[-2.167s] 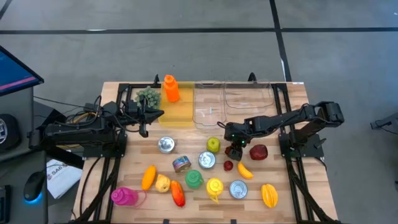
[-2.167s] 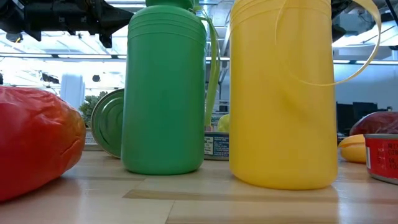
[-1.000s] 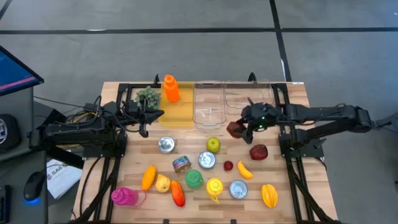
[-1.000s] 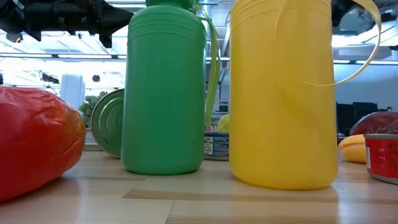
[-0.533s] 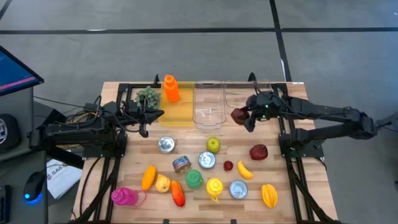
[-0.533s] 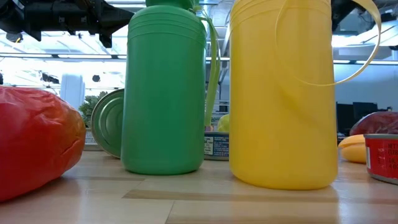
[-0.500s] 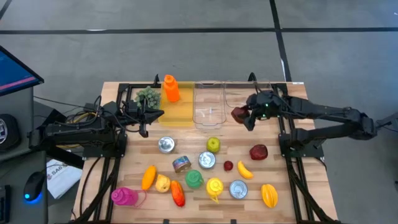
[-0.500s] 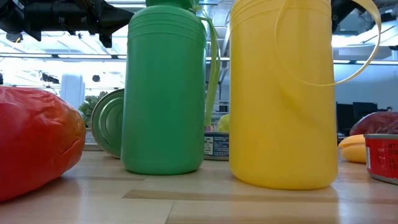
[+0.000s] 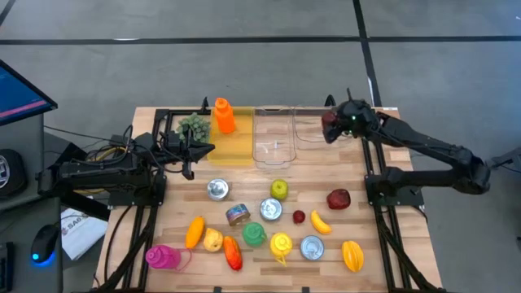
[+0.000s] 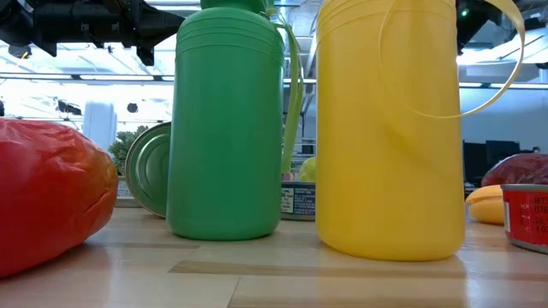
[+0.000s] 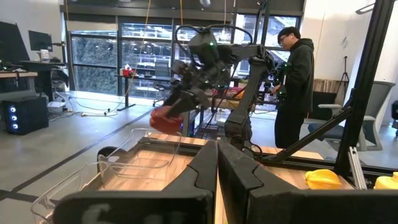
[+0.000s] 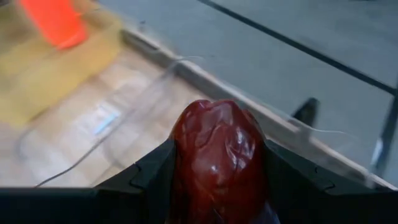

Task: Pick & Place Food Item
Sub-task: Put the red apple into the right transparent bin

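Transport is under way: the right gripper (image 9: 332, 128) holds a dark red fruit (image 9: 329, 124) between its fingers, raised over the rightmost clear bin (image 9: 324, 130) at the far edge of the table (image 9: 391, 268). Pick is judged complete; release into the bin is not yet done. The yellow bin (image 9: 229, 146) already holds an orange bottle (image 9: 224, 115); the middle clear bin (image 9: 273, 138) appears empty. Many items remain on the table, among them a green apple (image 9: 279, 189), a red fruit (image 9: 339, 198), a banana-like yellow fruit (image 9: 321, 222), several cans and a pink bottle (image 9: 161, 257).

The left gripper (image 9: 189, 150) waits near the yellow bin, jaws closed together and holding nothing (the left wrist view shows the two fingers (image 11: 239, 174) meeting).

View differences:
- The high view gives the layout and places the fruit over the bin, but the grip itself is too small to judge there.
- The right wrist view shows the dark red fruit (image 12: 219, 158) seated between both fingers (image 12: 149, 174), with clear bin walls and the orange bottle (image 12: 56, 22) beyond.
- The left wrist view shows the right arm from the side, fruit (image 11: 166, 119) lifted clear above the bin rim (image 11: 149, 132), and a person (image 11: 297, 81) standing beyond the table.
- The low view shows only the left gripper, at the top edge; a green jug (image 10: 227, 124), a yellow jug (image 10: 390, 128) and a red pepper (image 10: 51, 192) fill it.
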